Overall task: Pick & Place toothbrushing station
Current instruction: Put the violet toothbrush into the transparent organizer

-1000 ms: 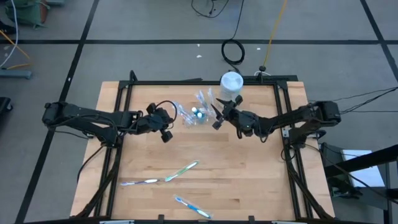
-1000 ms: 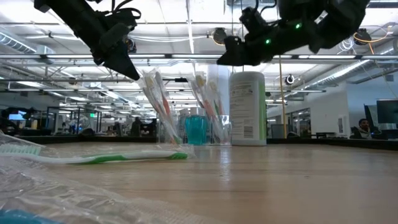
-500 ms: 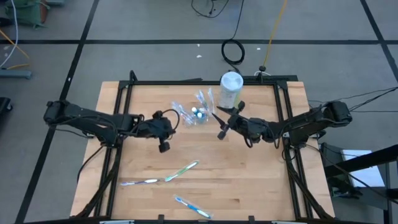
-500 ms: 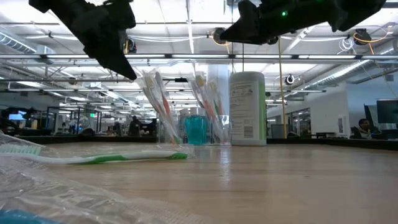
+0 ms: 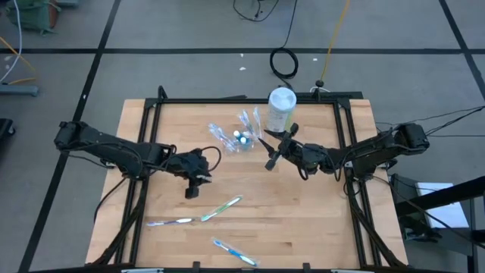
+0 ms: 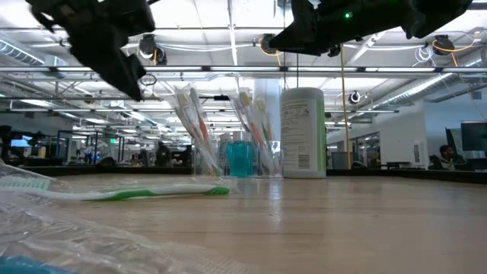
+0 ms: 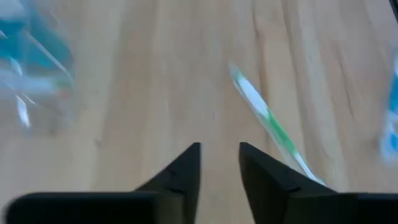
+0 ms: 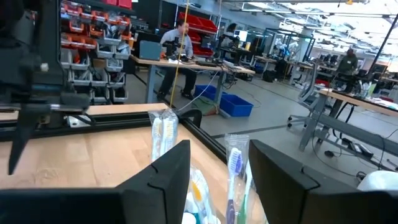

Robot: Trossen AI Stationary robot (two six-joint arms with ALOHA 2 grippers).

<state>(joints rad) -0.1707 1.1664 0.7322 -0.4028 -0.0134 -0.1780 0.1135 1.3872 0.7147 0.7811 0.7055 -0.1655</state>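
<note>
A small clear cup [image 5: 239,139] stands at the table's far middle, holding wrapped toothbrushes [image 6: 190,122] that lean on its rim and something teal-blue [image 6: 240,158]. Three toothbrushes lie flat near the front: a green one [image 5: 222,206], a pale one [image 5: 170,222] and a blue one [image 5: 233,251]. My left gripper [image 5: 191,189] hangs open and empty over bare wood, between the cup and the green toothbrush [image 7: 267,121]. My right gripper [image 5: 270,159] is open and empty, raised just right of the cup, with wrapped brushes [image 8: 163,134] ahead of it.
A tall white-and-green canister [image 5: 281,106] stands at the far edge, right of the cup. Crumpled clear wrapping [image 6: 68,236] lies close to the low camera. A black frame [image 5: 227,100] borders the table. Bare wood lies between the cup and the loose brushes.
My left gripper has drawn away from the cup toward the table's near edge, ending closer to the green toothbrush. My right gripper backed a little away from the cup toward the near edge and rose, then kept still. Cup and brushes have not moved.
</note>
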